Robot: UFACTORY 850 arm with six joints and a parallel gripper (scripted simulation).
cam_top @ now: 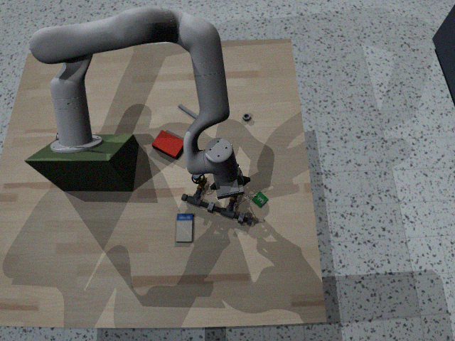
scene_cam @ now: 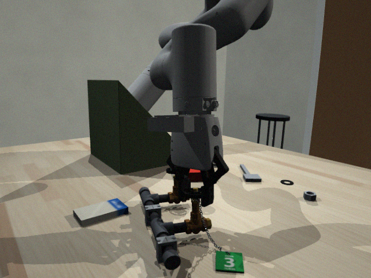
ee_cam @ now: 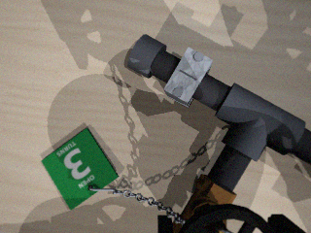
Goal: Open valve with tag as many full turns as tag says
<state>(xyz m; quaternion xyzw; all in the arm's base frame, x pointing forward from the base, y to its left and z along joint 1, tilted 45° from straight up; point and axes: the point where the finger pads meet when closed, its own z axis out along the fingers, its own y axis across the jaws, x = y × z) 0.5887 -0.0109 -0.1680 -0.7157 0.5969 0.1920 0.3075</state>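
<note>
A dark pipe manifold [cam_top: 217, 209] lies on the wooden board and carries two brass valves. A chain [scene_cam: 206, 231] links the nearer valve [scene_cam: 195, 222] to a green tag [scene_cam: 229, 261]. In the wrist view the tag [ee_cam: 78, 167] reads "OPEN 3 TURNS". My gripper [scene_cam: 193, 191] points straight down over this valve and is shut on its black handwheel [ee_cam: 228, 220]. The other valve [cam_top: 198, 182] stands free to the left of my wrist. In the overhead view my wrist hides the fingers.
A red block [cam_top: 168, 143], a grey bar [cam_top: 187, 111] and a nut [cam_top: 246, 116] lie behind the manifold. A grey box with a blue end [cam_top: 184, 227] lies in front. The green arm pedestal [cam_top: 84, 161] is at the left. A washer [scene_cam: 286, 183] lies near the nut.
</note>
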